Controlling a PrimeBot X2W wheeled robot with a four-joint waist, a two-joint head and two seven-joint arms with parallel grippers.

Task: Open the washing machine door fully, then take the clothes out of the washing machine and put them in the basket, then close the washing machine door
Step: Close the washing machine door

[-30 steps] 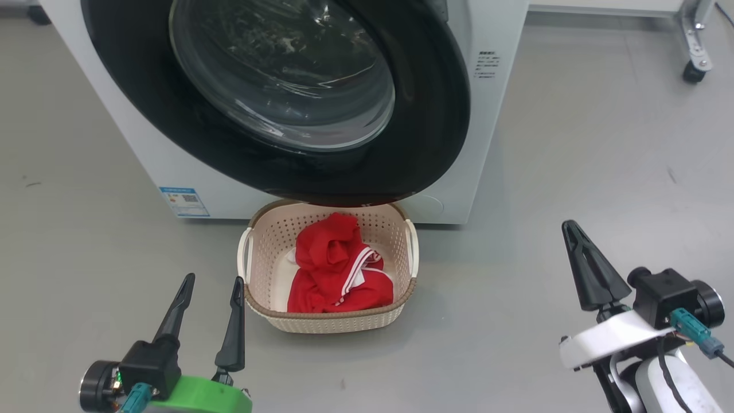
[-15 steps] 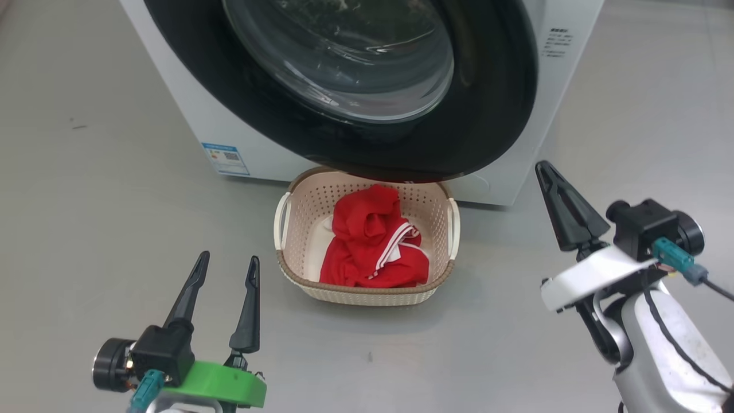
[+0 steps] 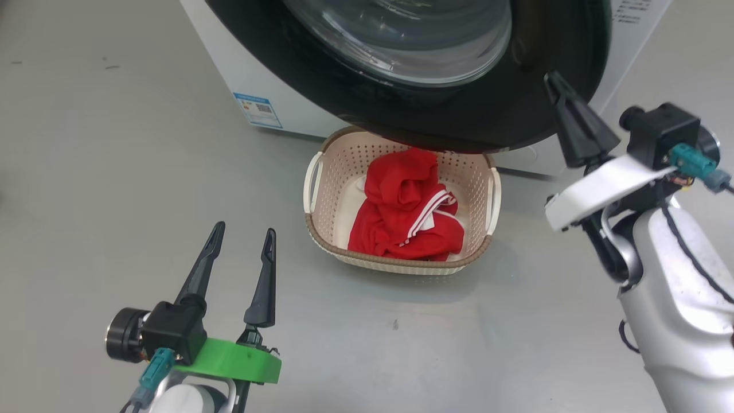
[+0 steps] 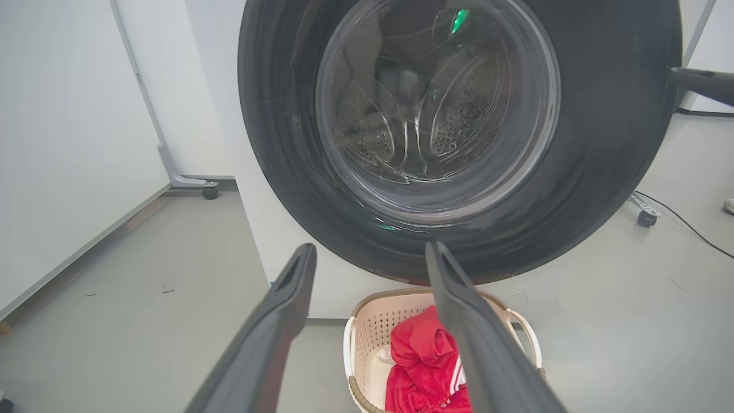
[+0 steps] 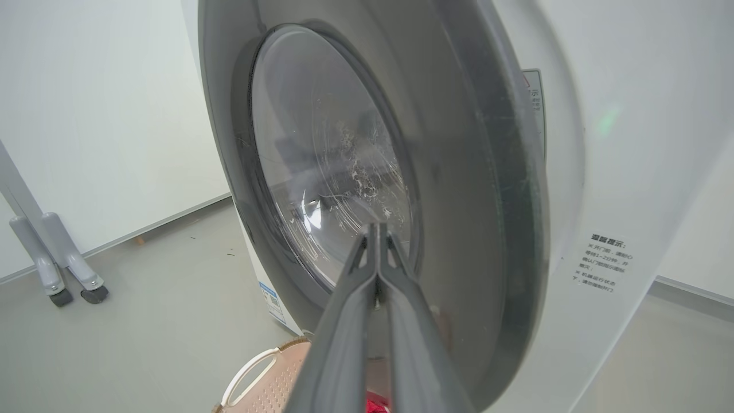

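While my left gripper hangs low over the near left part of the floor, its two fingers spread wide with nothing between them, my right gripper is raised at the right side of the washing machine door. Its fingers are pressed flat together into a single point and hold nothing.

Seen from my head, that point crosses the black rim of the door on its right side. I cannot tell whether it touches the rim. From my right wrist, the closed pair aims at the door from the side, toward the lower edge of the glass.

The door faces my left wrist squarely, and through its bulging glass I see the holed steel drum. I cannot tell whether the door is latched.

The washing machine stands on the far part of the floor, with a small blue sticker low on its front near the left corner.

The basket sits on the floor just in front of the machine, its far rim under the bottom of the door. It lies between my two arms, well apart from my left fingers.

The clothes lie inside the basket as a red heap with white stripes. They reach from its far wall to its near wall and lean toward its right side, and bare cream bottom shows along the left wall.
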